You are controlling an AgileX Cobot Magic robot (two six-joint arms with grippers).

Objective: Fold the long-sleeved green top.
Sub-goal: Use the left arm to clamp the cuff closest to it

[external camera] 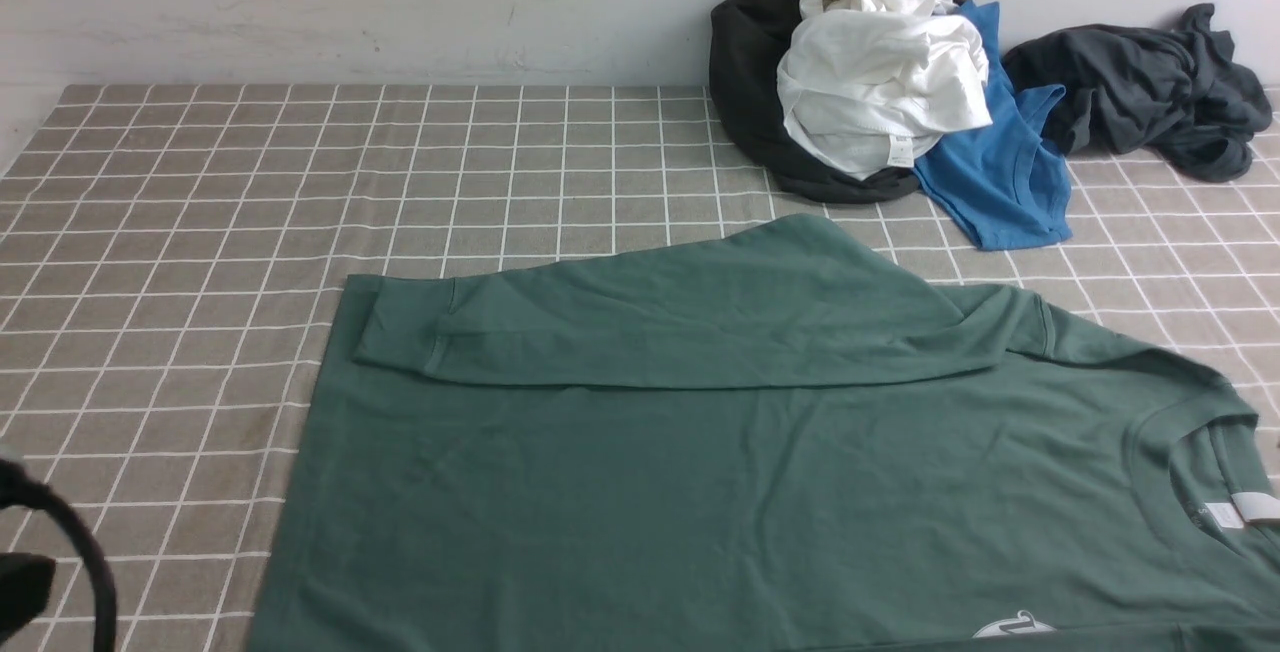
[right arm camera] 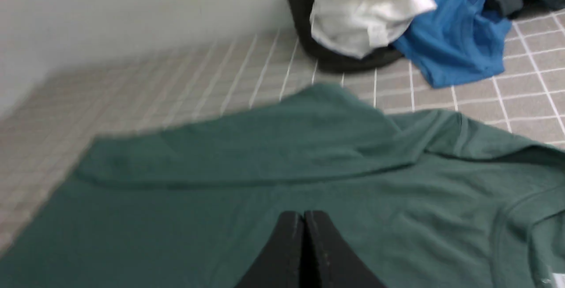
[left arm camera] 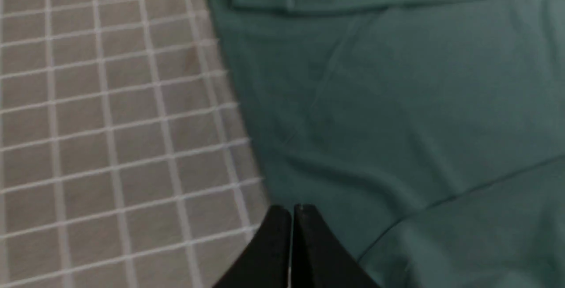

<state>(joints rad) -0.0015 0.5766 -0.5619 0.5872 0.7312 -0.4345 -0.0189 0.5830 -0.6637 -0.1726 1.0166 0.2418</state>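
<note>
The green long-sleeved top [external camera: 720, 472] lies flat on the checked tablecloth, neck with a white label [external camera: 1240, 510] at the right. One sleeve [external camera: 700, 317] is folded across the body along the far side. In the left wrist view my left gripper [left arm camera: 292, 210] is shut and empty, above the top's [left arm camera: 397, 115] left edge. Outside the front view, my right gripper [right arm camera: 303, 214] is shut with nothing between its fingers. Only the left gripper's jaws show in the front view, at the bottom left edge; a black cable and part of the left arm [external camera: 60, 552] appear.
A pile of clothes lies at the far right by the wall: a white garment [external camera: 880, 82] on a black one [external camera: 750, 82], a bright blue tee [external camera: 1000, 172] and a dark grey garment [external camera: 1150, 92]. The checked tablecloth [external camera: 200, 232] stretches out to the left.
</note>
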